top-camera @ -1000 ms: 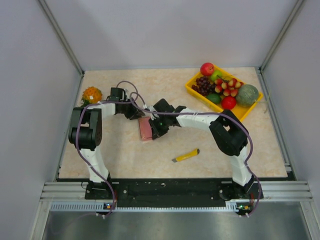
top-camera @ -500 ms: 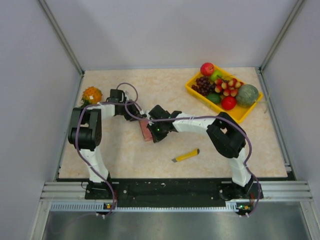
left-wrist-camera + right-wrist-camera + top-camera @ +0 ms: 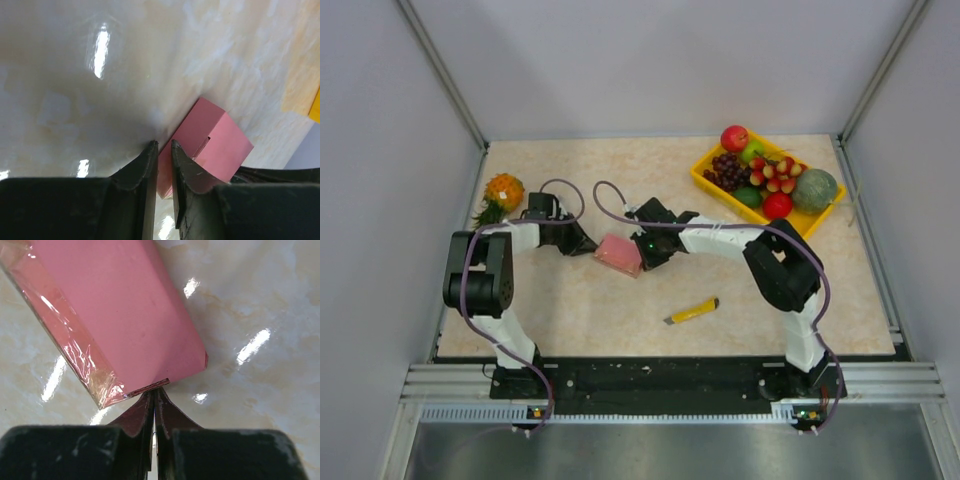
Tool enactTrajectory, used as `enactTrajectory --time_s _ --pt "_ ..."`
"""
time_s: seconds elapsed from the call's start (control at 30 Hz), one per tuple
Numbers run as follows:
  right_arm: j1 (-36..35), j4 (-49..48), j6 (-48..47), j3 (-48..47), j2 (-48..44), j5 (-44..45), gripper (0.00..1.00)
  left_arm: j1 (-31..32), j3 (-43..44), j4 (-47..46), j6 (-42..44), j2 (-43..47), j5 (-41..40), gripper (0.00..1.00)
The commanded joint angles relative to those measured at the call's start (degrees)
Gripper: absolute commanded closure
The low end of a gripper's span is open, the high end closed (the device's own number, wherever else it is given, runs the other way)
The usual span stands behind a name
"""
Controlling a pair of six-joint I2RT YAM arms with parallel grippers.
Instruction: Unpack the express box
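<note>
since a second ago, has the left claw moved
Yes. The left claw has shifted left and toward the near edge, farther from the yellow fruit tray, which stayed put.

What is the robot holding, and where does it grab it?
The right tool pinches the pink express box by the edge of its end flap. The left tool sits at another corner; a grip there cannot be told.

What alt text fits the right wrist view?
Close-up of the pink express box, clear tape along its left edge, against a glossy marble-look table. The right gripper is shut, its black fingertips meeting at the box's lower edge.
</note>
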State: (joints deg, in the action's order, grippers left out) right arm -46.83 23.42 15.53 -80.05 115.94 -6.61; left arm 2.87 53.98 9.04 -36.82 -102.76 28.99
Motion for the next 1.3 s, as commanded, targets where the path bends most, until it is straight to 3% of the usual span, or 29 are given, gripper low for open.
enactTrajectory --time_s 0.0,0.6,0.8,0.93,1.17,1.2,1.27 --pt "0.7 -2.0 -0.1 -2.1 0.3 2.7 1.0 0.9 -3.3 2.2 0.3 2.8 2.9 0.78" --pt "5.9 -2.0 1.9 -7.9 4.0 4.9 1.0 5.2 -15.0 1.8 -0.8 10.4 6.7 0.78" --pt "6.6 -1.7 2.4 -12.9 6.7 5.3 1.0 9.9 -12.9 -0.4 3.0 9.1 12.6 0.77" --pt "6.7 -1.2 2.8 -15.7 7.9 5.0 1.0 12.9 -10.6 1.6 5.9 9.8 12.1 0.75" --pt "9.6 2.9 7.9 -15.7 3.6 12.4 1.0 12.9 -8.9 10.9 12.2 15.4 3.8 0.67" --pt "10.3 3.2 9.9 -14.4 2.3 13.1 1.0 12.9 -8.3 13.5 12.1 16.9 2.5 0.58" --pt "11.8 4.4 11.1 -12.7 -0.1 14.5 1.0 12.6 -6.4 15.2 11.2 18.6 -0.7 0.53"
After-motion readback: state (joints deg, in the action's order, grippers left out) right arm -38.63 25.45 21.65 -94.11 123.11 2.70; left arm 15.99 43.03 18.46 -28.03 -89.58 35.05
